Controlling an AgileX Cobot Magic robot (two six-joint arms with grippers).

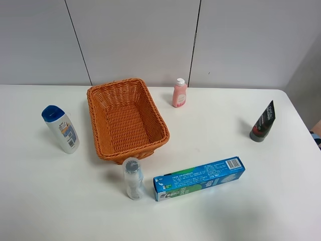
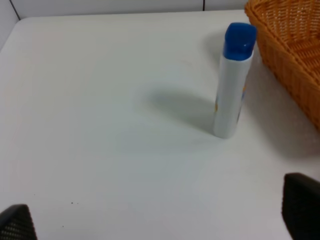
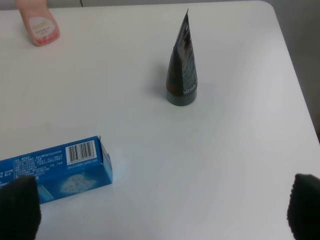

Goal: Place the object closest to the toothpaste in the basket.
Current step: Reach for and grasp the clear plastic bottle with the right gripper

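A: Which arm for the clear bottle [image 1: 133, 178]?
B: Right gripper, probably; the bottle stands upright by the toothpaste box's [image 1: 199, 178] left end, before the basket [image 1: 154, 108]. Its jaws and the left gripper's gape empty

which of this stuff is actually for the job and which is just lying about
For the job: toothpaste box; clear bottle nearest it; basket.

Lying about: white bottle with blue cap; pink pump bottle; black tube.
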